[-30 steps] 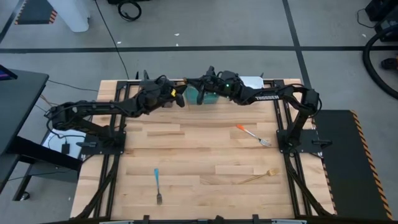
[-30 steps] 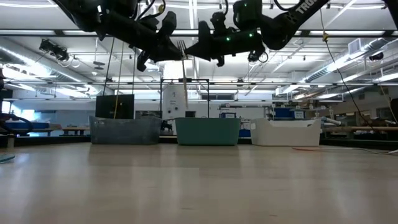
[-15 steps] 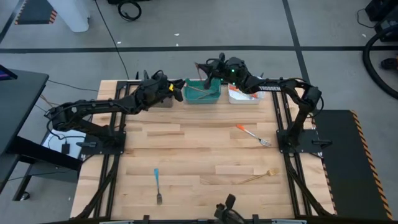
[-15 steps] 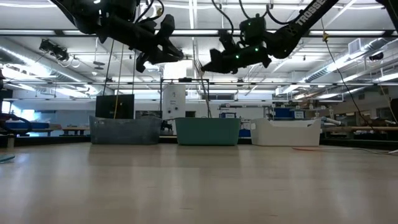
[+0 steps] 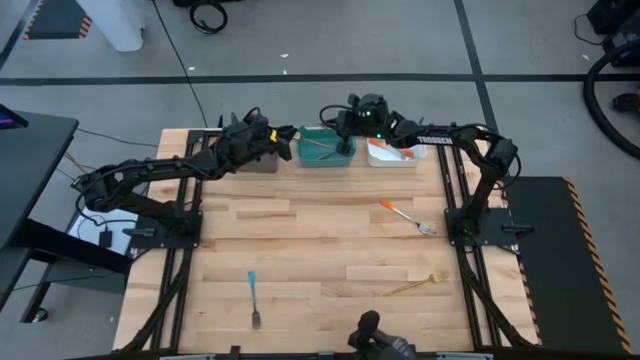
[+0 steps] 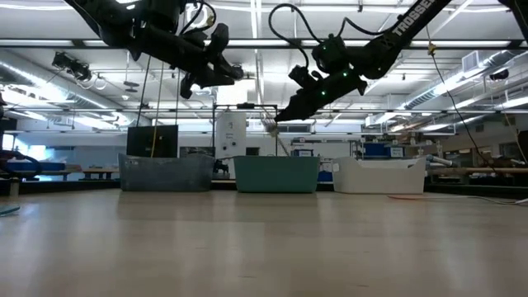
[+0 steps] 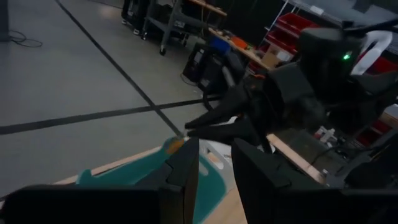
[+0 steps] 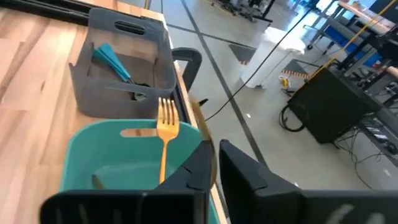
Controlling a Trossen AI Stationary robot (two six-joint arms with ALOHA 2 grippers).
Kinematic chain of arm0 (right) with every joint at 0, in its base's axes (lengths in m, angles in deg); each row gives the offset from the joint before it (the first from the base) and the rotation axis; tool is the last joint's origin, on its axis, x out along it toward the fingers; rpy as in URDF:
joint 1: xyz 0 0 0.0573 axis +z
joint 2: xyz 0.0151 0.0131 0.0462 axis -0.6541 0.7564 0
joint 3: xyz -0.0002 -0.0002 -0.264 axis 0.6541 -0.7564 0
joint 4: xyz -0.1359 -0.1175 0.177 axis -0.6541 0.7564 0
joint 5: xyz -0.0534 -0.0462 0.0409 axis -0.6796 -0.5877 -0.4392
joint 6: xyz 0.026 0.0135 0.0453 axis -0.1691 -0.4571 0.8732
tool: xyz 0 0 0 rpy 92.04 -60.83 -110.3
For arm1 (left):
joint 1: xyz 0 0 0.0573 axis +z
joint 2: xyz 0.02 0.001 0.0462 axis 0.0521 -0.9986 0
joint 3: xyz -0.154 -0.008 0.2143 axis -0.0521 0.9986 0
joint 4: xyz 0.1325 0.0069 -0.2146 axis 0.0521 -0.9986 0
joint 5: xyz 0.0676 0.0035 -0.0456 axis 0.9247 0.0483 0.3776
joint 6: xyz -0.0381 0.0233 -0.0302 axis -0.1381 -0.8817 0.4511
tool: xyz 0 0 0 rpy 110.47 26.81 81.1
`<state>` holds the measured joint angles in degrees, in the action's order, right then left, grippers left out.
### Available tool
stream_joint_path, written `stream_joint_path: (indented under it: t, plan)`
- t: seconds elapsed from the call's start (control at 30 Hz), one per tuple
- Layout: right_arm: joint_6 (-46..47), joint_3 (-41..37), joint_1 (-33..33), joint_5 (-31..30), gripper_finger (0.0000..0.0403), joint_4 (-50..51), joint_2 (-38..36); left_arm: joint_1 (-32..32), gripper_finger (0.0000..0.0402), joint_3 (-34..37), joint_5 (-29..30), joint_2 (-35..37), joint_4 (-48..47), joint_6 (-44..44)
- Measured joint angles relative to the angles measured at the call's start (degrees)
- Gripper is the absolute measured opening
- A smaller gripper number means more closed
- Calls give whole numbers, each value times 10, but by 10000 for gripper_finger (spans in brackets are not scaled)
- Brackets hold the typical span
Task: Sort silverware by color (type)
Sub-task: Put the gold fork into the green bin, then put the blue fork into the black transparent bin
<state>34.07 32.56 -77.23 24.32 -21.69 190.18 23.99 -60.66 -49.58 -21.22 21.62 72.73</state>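
Right tool (image 8: 214, 163): only wrist shows gold fork (image 8: 165, 140).

Three bins sit in a row along the worktop's (image 5: 300, 230) upper edge: one bin (image 5: 262, 160) left, one (image 5: 327, 148) centre, one (image 5: 392, 153) right. A fork (image 5: 254, 298) lies lower left, another (image 5: 405, 217) right of centre, a third (image 5: 412, 286) lower right.

grey bin (image 5: 262, 160); teal bin (image 5: 326, 148); white bin (image 5: 392, 156); wooden table (image 5: 320, 250)

gold fork (image 8: 165, 142) handle end hidden behind the right gripper (image 8: 214, 163) in its wrist view
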Motion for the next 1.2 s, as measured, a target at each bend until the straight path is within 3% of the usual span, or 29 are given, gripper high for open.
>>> stream_joint_path:
  t: [0.17, 0.43, 0.53, 0.7, 0.87, 0.97, 1.2]
  plan:
    - [0, 0, 0, -14, 67, 4, 0, 0, 103, 0, 0, 0, -50, 5]
    - [-3, 0, -3, -119, 74, 1, -1, -2, 103, 0, -14, 1, -136, 4]
    - [-22, 0, 1, -164, 74, 0, -13, -2, 102, 0, -72, 1, -172, 2]
    - [-74, 0, 16, -226, 75, -1, -47, -20, 102, 0, -226, 2, -280, 7]
    - [-97, 0, 33, -277, 75, -1, -95, -87, 102, 0, -256, 2, -446, 46]
    - [-97, 0, 46, -321, 75, 0, -129, -146, 102, 0, -255, 2, -522, 119]
    - [-95, 0, 87, -427, 75, 0, -209, -294, 102, 0, -210, 2, -573, 303]
